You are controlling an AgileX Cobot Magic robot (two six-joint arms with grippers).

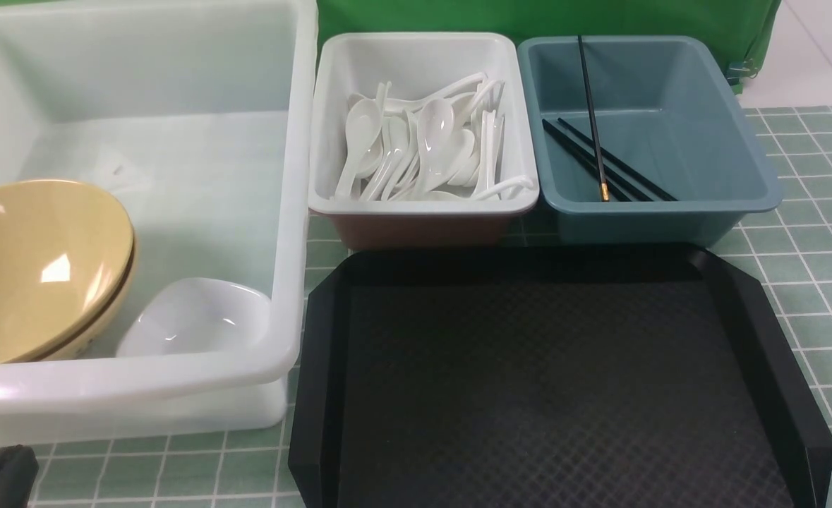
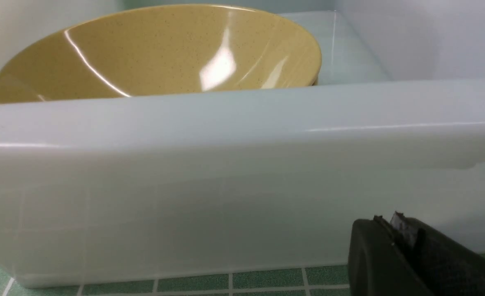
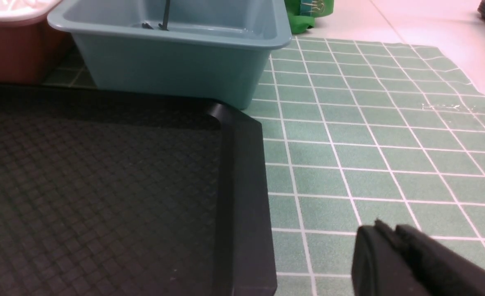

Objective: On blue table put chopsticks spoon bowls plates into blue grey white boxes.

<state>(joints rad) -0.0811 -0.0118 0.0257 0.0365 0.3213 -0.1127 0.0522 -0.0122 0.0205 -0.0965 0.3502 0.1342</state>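
Nearest, the left claw (image 2: pixel 407 246) sits low over the pale green tiled worktop (image 1: pixel 811 296), just beside the large translucent white plastic bin (image 1: pixel 285 212), its pads pressed together on nothing. The right claw (image 3: pixel 407 263) rests low beside the black octagonal tray (image 1: pixel 543 381), likewise clenched. Inside the bin lie stacked tan-yellow bowls (image 1: pixel 34 268) and a small white dish (image 1: pixel 197 317). Beyond the tray, white soup spoons (image 1: pixel 430 141) fill the small white tub (image 1: pixel 331 106); black chopsticks (image 1: pixel 599 155) lie in the blue-grey tub (image 1: pixel 740 141).

Tan bowls (image 1: pixel 34 268), black diamond-textured tray (image 1: pixel 550 381)
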